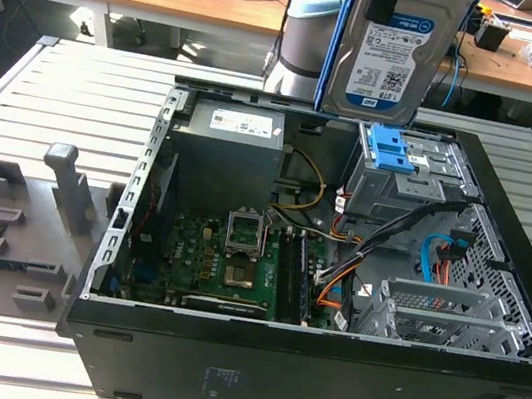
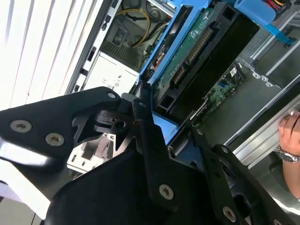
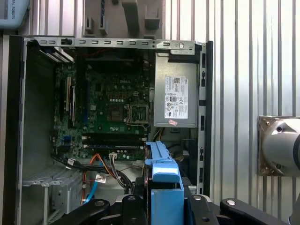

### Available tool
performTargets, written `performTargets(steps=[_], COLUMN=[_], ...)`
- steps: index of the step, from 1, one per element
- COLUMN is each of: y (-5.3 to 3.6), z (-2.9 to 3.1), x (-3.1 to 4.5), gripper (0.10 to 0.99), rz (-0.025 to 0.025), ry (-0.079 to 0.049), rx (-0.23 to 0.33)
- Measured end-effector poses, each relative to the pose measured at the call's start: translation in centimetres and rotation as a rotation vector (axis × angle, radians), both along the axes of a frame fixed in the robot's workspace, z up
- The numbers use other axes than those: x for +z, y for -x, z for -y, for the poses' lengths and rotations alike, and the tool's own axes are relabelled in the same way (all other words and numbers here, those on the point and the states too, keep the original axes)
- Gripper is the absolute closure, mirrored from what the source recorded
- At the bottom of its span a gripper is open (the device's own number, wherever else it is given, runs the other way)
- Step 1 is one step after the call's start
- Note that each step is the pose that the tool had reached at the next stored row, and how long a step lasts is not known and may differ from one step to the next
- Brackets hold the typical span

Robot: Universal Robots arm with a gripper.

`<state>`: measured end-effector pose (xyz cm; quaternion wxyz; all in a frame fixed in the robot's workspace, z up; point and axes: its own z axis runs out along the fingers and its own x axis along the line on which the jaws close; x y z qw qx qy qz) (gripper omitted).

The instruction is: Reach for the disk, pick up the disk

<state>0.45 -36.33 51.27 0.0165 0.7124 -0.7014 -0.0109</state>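
The disk (image 1: 387, 62), silver with a white-and-blue label and a blue frame along its edges, hangs upright in the air above the back of the open computer case (image 1: 300, 367). In the second wrist view my gripper (image 2: 166, 124) is shut on the disk (image 2: 197, 51), one black finger on each flat side, showing its green circuit-board face. In the first wrist view the disk's blue frame edge (image 3: 161, 171) sits between the fingers of the gripper (image 3: 161, 194), above the case interior.
Inside the case lie the motherboard (image 1: 227, 254), the power supply (image 1: 228, 153) and a grey drive cage with blue latch tabs (image 1: 395, 154) right below the disk. A grey fixture plate (image 1: 19, 221) lies at the exterior view's left. A person's hand (image 2: 290, 136) rests near the case.
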Motion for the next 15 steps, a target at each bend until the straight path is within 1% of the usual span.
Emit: performTargets(steps=[1,10,13,15], y=[-0.2,-0.26,-0.25,-0.25], z=[0.0,0.07,0.36,0.68], x=[0.0,0.01,0.01,0.01], gripper=[0.718,0.718,0.718,0.718], rz=[0.0001,0.0,0.0,0.0], ry=[0.0,0.0,0.0,0.0], rx=[0.0,0.0,0.0,0.0])
